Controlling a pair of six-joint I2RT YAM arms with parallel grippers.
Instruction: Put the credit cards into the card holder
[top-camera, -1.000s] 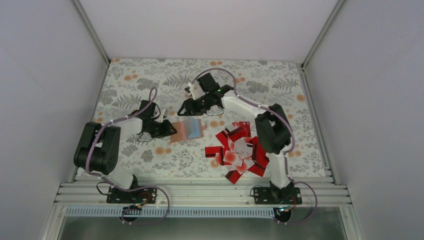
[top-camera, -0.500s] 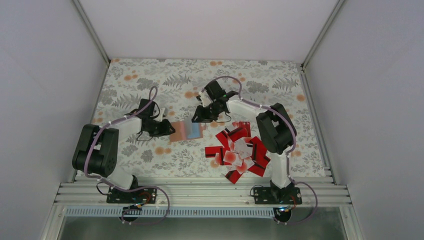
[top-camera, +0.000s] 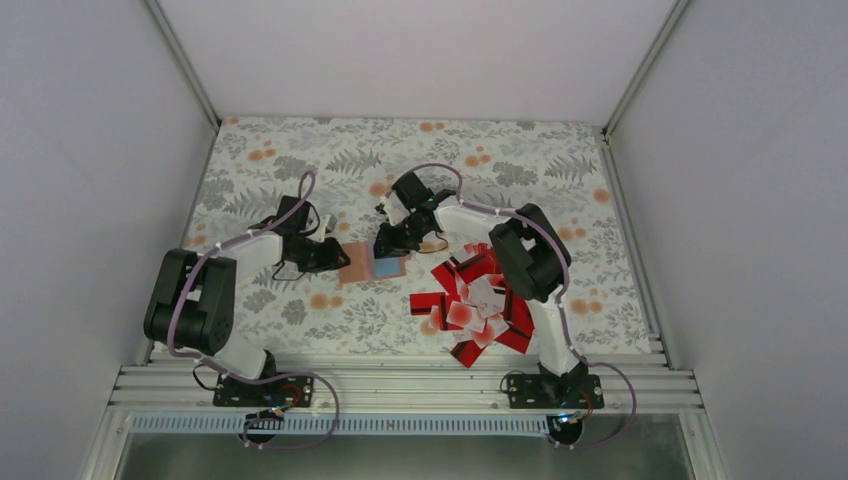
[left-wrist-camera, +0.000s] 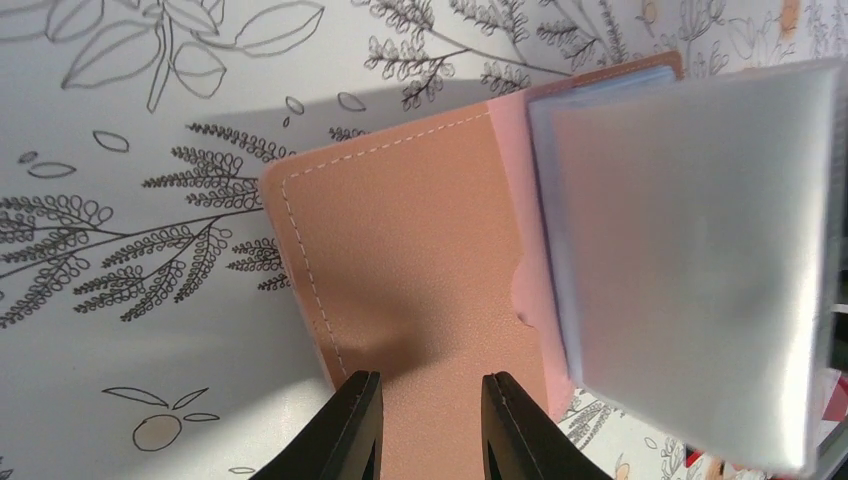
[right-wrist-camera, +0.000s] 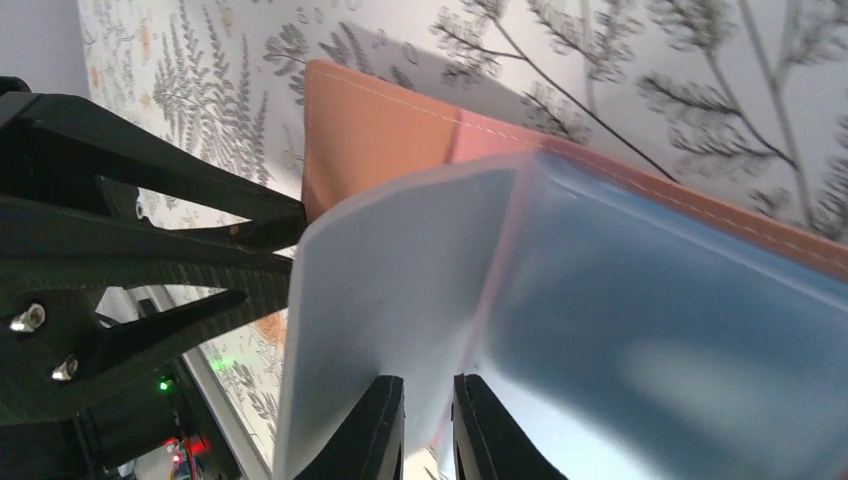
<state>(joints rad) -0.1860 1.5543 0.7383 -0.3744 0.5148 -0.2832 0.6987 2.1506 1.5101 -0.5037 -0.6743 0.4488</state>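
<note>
The card holder (top-camera: 360, 268) lies open on the worktop (top-camera: 300, 160), just left of the heap of credit cards (top-camera: 478, 300). Its far right part is hidden under the right hand (top-camera: 386, 246), which is pinched on a cloudy plastic sleeve curling up from the holder. The left hand (top-camera: 338, 258) has its fingers (left-wrist-camera: 352, 430) slightly parted over the tan flap; whether they press it I cannot tell, and the blurred sleeves hide any card inside.

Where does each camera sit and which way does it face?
Top external: above, behind the bases, looking down at table, both arms, credit cards, card holder.
Left wrist: above the holder's tan cover, looking down; own fingers at bottom.
Right wrist: low, facing the left gripper across the holder; own fingers pinch a clear sleeve.
Both wrist views show the tan cover.
</note>
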